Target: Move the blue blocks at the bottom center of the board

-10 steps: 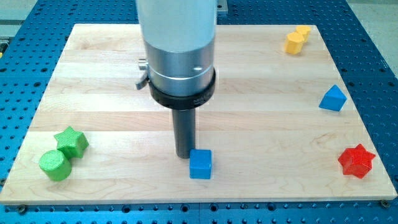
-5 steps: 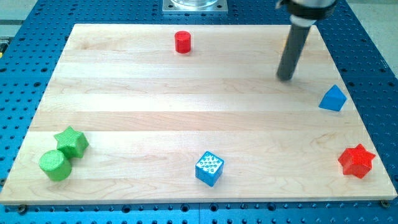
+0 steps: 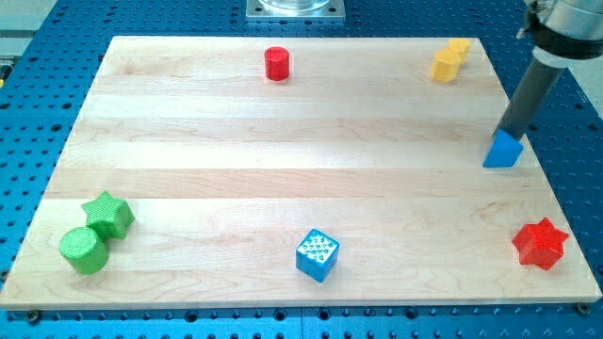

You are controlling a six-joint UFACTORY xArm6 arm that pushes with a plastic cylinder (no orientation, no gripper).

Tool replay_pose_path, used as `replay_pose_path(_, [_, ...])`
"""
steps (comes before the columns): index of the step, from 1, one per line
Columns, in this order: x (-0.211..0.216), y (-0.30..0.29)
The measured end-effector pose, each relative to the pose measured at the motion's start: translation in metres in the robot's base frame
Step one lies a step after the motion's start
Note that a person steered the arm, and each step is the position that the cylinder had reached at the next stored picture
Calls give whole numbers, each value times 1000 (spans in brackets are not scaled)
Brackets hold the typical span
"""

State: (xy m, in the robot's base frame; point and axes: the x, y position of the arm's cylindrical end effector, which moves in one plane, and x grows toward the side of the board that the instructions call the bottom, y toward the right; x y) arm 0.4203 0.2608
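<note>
Rod cut off at the view's top; my tip (image 3: 510,137) touches the blue triangular block (image 3: 503,151) from behind, contact partly hidden. No hand fitted, so no grip to report.

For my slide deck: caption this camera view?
My tip meets the blue triangular block at the board's right edge; the blue cube sits bottom center.

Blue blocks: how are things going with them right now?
My tip at blue triangular block's top edge, view's right. Blue cube sits bottom centre. Red star block lies below, off the path.
</note>
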Motion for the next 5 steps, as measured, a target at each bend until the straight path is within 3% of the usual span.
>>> replay_pose_path(3, [49,7])
replay_pose_path(5, [88,-42])
